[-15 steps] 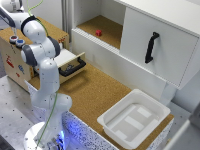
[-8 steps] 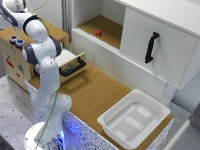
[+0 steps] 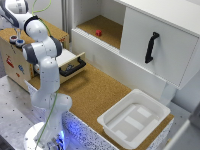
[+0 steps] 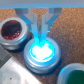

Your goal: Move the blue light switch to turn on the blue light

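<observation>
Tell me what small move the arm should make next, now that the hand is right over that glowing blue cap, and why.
Probably a short lift straight away from the panel. In the wrist view the blue light glows bright inside its silvery ring, so it looks already on, and the hand hangs close above it between the dark red cap and a green one. Lifting straight avoids brushing either.

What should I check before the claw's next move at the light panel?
1. Round blue light in its silvery ring glowing: ok, it shines bright.
2. Claw beside the blue light, not the dark red round cap: ok.
3. Claw open or shut: shut, the tips are together.
4. Blue switch position: cannot tell, not identifiable.
5. Wooden drawer with black handle out of the arm's path: cannot tell; it stands open.
</observation>
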`<move>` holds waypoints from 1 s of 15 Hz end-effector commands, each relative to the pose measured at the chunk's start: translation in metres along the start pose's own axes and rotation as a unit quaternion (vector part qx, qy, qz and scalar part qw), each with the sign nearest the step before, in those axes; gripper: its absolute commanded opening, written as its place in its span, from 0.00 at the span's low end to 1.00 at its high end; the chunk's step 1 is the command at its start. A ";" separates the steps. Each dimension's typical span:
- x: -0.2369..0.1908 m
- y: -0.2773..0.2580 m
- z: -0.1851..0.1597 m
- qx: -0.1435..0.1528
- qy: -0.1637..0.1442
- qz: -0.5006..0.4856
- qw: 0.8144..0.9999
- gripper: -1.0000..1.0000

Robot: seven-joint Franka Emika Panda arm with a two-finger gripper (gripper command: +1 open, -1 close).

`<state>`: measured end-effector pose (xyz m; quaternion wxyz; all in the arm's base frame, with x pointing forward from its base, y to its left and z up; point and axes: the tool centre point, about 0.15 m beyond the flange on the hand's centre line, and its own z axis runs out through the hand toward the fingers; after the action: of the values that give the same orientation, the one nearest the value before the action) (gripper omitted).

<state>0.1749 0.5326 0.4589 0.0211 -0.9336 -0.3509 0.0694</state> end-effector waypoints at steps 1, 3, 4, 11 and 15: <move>-0.022 0.024 0.013 0.045 0.048 0.040 0.997 0.00; -0.037 0.015 -0.031 0.049 0.092 0.048 0.993 0.00; -0.043 0.011 -0.049 0.048 0.109 0.051 0.992 0.00; -0.049 0.016 -0.082 0.022 0.127 0.099 0.987 1.00; -0.049 0.018 -0.081 0.022 0.132 0.111 0.985 1.00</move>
<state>0.1611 0.4973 0.5525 0.0486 -0.9640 -0.2583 -0.0400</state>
